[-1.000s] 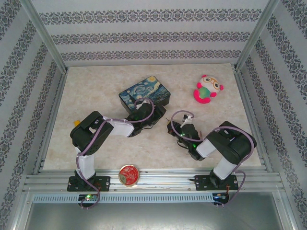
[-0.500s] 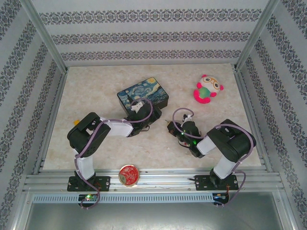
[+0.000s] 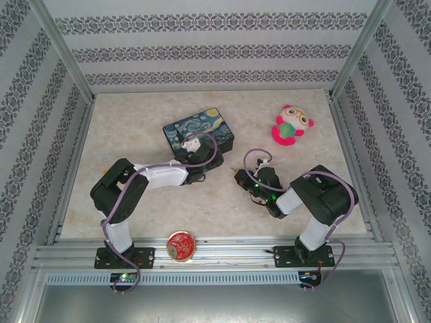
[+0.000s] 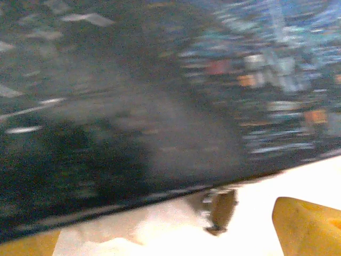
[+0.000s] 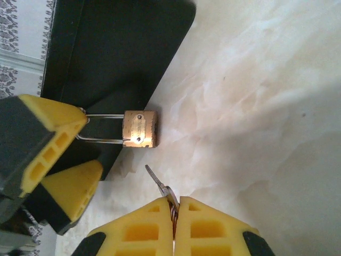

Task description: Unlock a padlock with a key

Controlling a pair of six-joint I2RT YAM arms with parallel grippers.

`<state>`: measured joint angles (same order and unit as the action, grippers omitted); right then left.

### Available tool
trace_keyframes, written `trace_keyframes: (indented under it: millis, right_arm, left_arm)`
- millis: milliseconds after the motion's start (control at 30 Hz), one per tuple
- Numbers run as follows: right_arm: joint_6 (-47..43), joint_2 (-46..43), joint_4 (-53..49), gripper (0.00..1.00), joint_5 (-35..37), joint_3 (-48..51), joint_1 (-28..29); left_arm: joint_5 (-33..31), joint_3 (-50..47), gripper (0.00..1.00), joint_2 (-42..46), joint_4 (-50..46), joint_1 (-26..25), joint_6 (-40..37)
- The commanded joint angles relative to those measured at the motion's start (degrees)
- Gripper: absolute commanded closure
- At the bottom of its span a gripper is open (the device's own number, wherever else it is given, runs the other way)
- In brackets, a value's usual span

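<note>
Two sets of yellow fingers beside Starry Night box [image 3: 210,124]. Right fingers [image 5: 144,229] clenched on key [image 5: 157,181], blade near brass padlock [image 5: 139,128] by box edge; left fingers [image 5: 53,128] spread, shackle [image 5: 104,114] between them.

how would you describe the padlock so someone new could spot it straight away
Start at the Starry Night box; the padlock sits off its dark side, beside the left fingers. It's the small brass block with a thin silvery loop, unlike the slim key pinched in the right fingers.
</note>
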<state>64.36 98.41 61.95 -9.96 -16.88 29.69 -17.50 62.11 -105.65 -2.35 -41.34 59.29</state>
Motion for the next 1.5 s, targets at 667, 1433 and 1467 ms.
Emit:
trace_keyframes:
  millis: [667, 1433, 1467]
  right_arm:
    - [-9.0, -12.6, -20.5, 1.0, -7.0, -5.4, -5.3]
    - [-13.4, -22.0, -32.3, 1.0, -1.6, -6.6, -3.8]
    - [-13.4, -21.9, -32.3, 1.0, -1.5, -6.7, -3.7]
  left_arm:
    - [-18.5, 20.6, 0.16, -14.3, -33.7, -3.3, 11.4]
    - [-9.4, 14.5, 0.39, -10.9, -21.2, -2.3, -0.7]
    - [-9.4, 14.6, 0.39, -10.9, -21.3, -2.3, -1.0]
